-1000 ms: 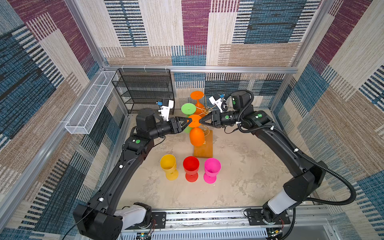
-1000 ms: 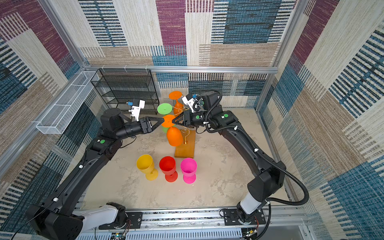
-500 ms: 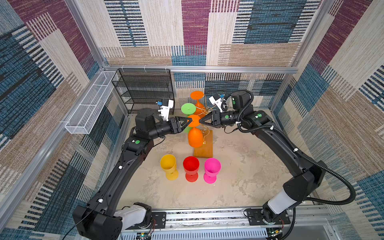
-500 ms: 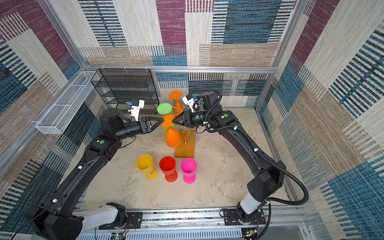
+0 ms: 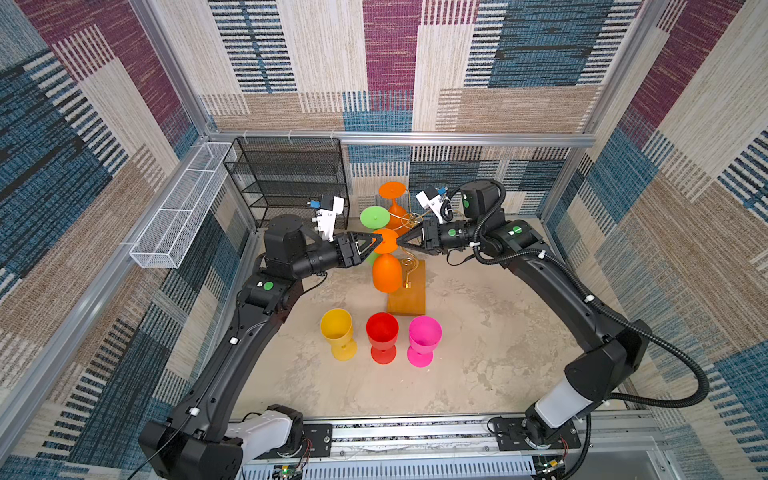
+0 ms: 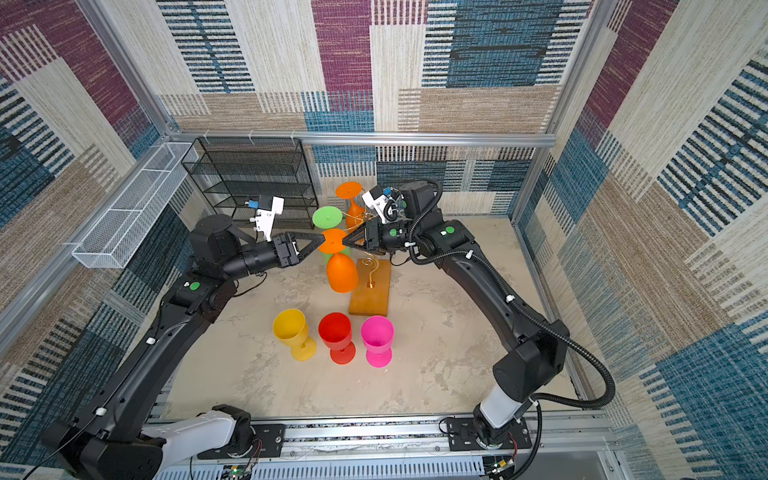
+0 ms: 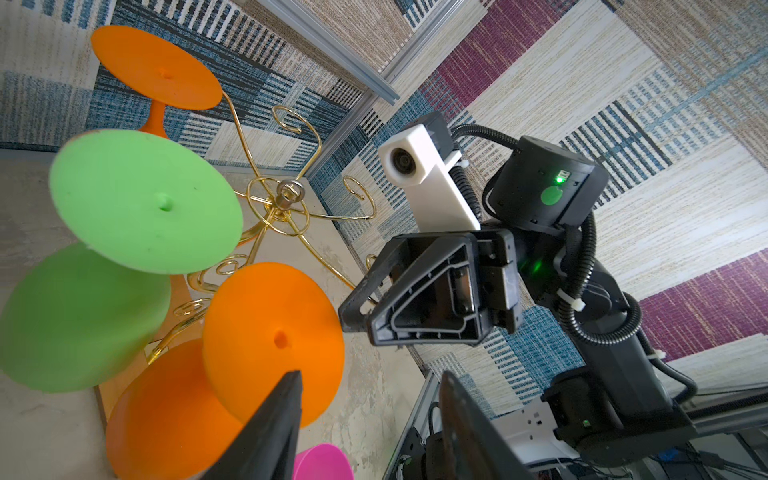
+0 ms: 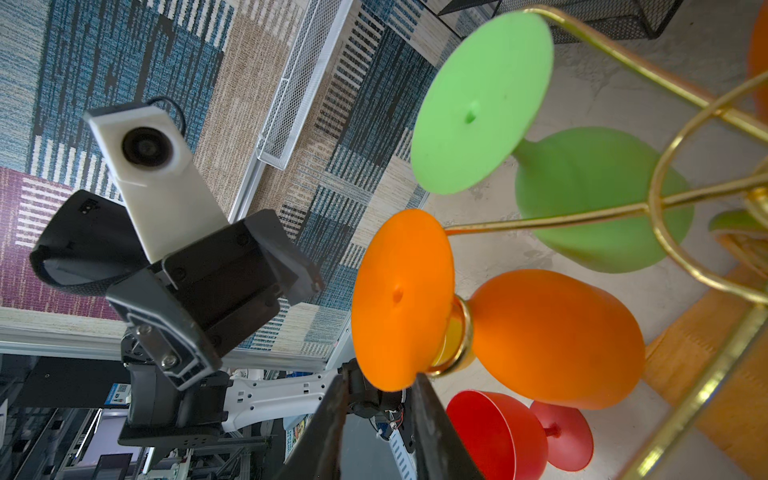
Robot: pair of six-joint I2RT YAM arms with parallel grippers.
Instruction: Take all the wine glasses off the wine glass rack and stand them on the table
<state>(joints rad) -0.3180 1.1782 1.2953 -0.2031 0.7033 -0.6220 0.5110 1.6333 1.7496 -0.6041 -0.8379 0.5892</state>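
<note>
The wine glass, orange, hangs upside down near the centre of both top views, its stem caught in a gold curl of the rack, foot uppermost. Both arms reach level toward that foot from opposite sides. The left gripper has its jaws released. The right gripper has its jaws narrowed about the rim; whether they pinch it I cannot tell.

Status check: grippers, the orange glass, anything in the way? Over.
Left gripper open by foot of near orange glass. Right gripper astride foot rim, grip unclear. Glass hangs inverted, stem in wine glass rack scroll. Green glass close alongside.
</note>
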